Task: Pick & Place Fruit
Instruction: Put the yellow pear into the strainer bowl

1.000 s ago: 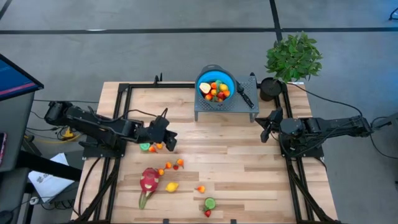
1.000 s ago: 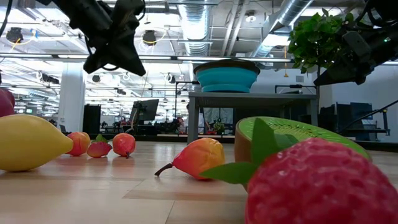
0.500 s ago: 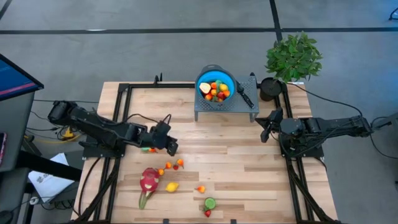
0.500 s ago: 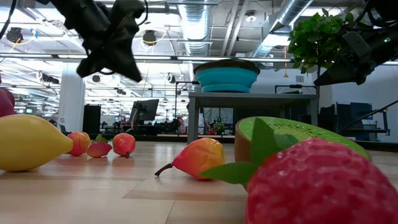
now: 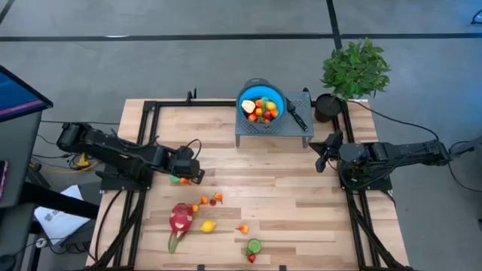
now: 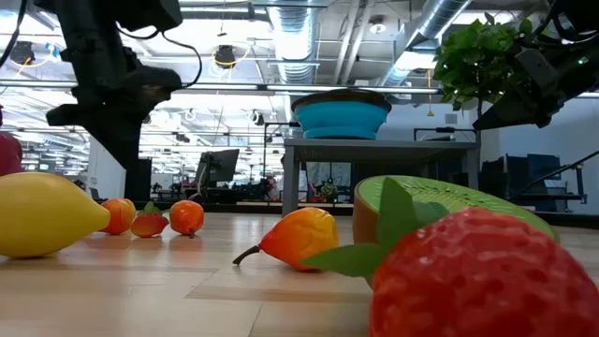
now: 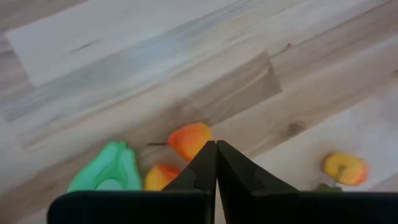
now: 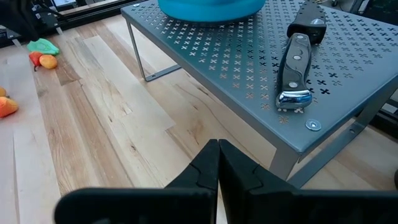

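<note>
We see the left gripper point(image 5: 197, 178) pulled back toward its own side of the table since a second ago, no longer reaching as far across. It has also dropped: in the low view the left arm point(image 6: 112, 84) now stands lower, close above the boards. Its closed fingers point(image 7: 205, 167) sit just above a small orange fruit point(image 7: 189, 139).
</note>
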`<state>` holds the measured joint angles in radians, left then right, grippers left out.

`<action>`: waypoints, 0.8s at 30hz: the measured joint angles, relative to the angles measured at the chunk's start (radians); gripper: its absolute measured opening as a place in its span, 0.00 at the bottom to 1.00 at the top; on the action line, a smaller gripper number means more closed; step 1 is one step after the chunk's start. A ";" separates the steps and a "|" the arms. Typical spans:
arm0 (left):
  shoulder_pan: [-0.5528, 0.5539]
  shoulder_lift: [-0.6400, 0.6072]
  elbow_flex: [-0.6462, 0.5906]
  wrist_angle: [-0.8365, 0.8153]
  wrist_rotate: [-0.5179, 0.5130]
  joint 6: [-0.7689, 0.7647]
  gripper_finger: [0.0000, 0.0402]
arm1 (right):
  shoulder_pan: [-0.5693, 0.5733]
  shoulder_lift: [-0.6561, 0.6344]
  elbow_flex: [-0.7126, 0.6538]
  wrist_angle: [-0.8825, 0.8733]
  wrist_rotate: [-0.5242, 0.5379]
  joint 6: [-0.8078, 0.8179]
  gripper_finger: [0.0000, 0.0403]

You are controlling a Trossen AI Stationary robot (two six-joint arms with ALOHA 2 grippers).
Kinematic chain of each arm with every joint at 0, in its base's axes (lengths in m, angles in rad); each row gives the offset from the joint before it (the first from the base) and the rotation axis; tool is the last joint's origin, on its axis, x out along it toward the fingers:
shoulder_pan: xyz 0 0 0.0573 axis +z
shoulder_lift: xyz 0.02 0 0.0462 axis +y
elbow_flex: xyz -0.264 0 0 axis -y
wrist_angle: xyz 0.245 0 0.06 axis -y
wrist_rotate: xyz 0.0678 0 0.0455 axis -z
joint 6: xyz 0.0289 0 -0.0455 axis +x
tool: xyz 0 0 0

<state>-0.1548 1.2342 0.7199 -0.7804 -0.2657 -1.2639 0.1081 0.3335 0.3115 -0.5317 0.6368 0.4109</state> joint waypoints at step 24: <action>0.005 0.000 -0.038 0.012 0.004 -0.023 0.74 | 0.000 0.000 0.000 -0.001 0.000 -0.001 0.00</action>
<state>-0.1501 1.2343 0.6823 -0.7681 -0.2615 -1.2870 0.1081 0.3333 0.3115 -0.5323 0.6369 0.4098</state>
